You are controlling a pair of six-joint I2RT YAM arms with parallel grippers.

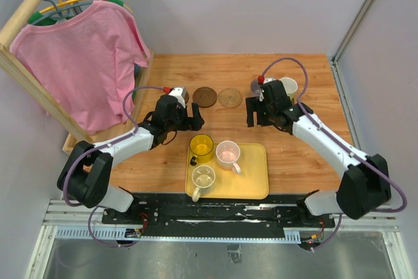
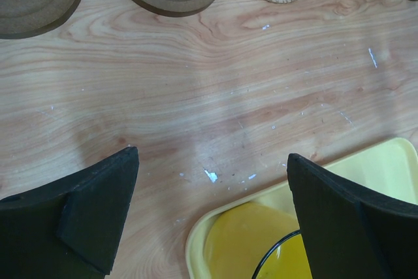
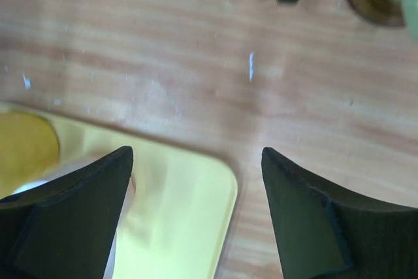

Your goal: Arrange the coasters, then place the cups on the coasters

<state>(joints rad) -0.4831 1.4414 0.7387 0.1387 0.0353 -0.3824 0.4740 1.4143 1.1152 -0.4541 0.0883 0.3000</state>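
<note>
I have my left pincer (image 2: 212, 161) and right pincer (image 3: 196, 155) both spread apart, empty, over the worktop (image 1: 215, 70) by the yellow tray (image 1: 255, 174) carrying the yellow cup (image 1: 201, 147), pinkish cup (image 1: 228, 153) and cream cup (image 1: 203, 177), with the dark coaster (image 1: 204, 97) and tan coaster (image 1: 230, 98) bare beyond.

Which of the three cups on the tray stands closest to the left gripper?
The translucent yellow cup, at the tray's far left corner, just by the left gripper; the pinkish cup sits to its right, the cream cup at the near left corner.
</note>
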